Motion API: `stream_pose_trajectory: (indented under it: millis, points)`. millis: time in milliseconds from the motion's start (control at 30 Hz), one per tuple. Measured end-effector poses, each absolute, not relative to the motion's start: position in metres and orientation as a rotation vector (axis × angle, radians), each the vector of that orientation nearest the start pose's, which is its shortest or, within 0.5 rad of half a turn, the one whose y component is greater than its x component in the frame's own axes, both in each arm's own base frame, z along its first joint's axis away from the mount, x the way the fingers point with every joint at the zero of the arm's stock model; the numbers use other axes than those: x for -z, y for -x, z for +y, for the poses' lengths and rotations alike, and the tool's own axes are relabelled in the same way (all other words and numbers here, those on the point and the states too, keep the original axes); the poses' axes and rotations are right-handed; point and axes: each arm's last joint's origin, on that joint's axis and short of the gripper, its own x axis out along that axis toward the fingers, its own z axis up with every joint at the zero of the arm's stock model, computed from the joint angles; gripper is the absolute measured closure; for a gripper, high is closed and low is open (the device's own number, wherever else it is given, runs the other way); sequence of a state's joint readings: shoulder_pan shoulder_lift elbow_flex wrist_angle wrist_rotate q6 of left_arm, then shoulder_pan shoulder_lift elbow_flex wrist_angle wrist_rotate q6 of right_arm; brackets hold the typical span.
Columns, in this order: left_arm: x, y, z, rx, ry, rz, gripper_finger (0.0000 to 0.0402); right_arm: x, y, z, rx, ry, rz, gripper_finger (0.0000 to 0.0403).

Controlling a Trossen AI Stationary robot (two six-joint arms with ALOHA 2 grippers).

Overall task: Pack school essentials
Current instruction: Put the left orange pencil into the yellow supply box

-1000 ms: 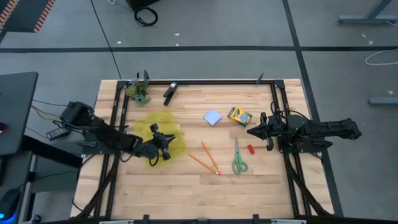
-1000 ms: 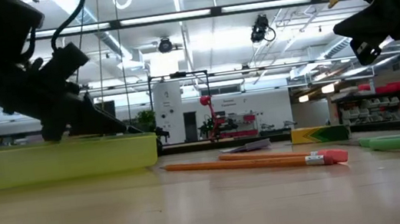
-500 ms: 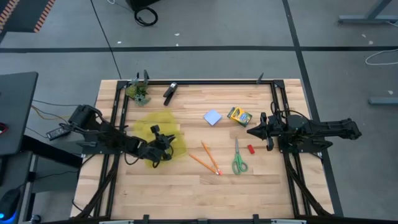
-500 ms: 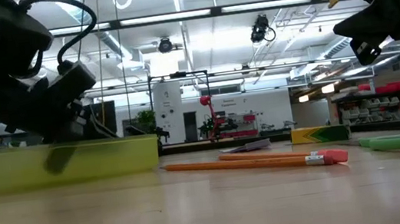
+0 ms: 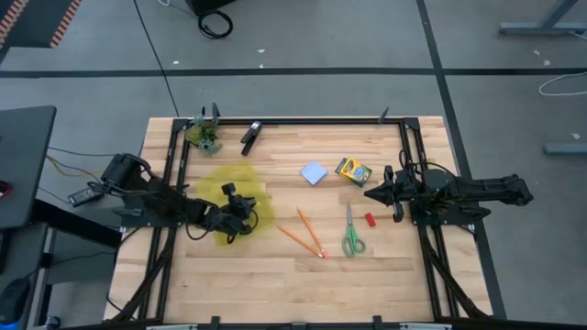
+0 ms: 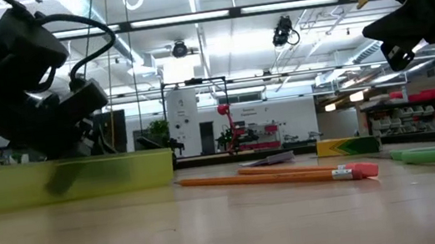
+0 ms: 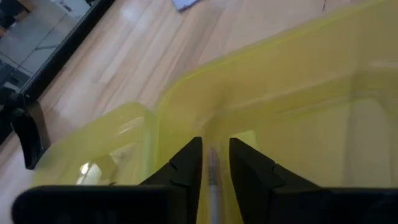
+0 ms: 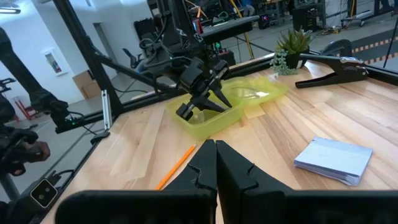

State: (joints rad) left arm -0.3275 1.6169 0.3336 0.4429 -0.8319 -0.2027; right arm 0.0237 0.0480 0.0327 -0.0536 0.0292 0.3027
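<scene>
High view, layout: I see the yellow translucent case [image 5: 240, 197] lying open on the left half of the wooden table [image 5: 275, 284].
Left gripper [image 5: 240, 218]: down inside the case's near half; my left wrist camera shows the fingers partly open, either side of a thin pale pen [image 7: 213, 186] low inside the case.
Case contents: apart from that pen and the gripper I can make out nothing else in it.
Right gripper [image 5: 370, 194]: hovers above the table at the right, fingers pressed together, holding nothing.
Still loose on the table: pale blue note pad [image 5: 314, 173] and yellow-green crayon box [image 5: 352, 170] near each other at centre; two orange pencils [image 5: 306, 235] just right of the case; green-handled scissors [image 5: 351, 233] beside them; small red eraser [image 5: 371, 220] just right of the scissors.
Far edge: black clip-like tool [image 5: 250, 137] and small green plant [image 5: 205, 137], well apart from the case.
</scene>
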Motion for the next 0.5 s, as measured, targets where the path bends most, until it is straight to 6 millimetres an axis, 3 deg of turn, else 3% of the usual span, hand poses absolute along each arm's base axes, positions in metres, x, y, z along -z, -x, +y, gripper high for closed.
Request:
stream_pose_trajectory:
  millis: [267, 500]
  points:
    - [-0.086, -0.213, -0.05, -0.539, -0.26, 0.646, 0.028, -0.166, -0.099, 0.002, 0.016, -0.301, 0.067, 0.0396]
    - [-0.097, -0.214, -0.05, -0.533, -0.252, 0.61, 0.0299, -0.166, -0.099, 0.001, 0.016, -0.301, 0.067, 0.0396]
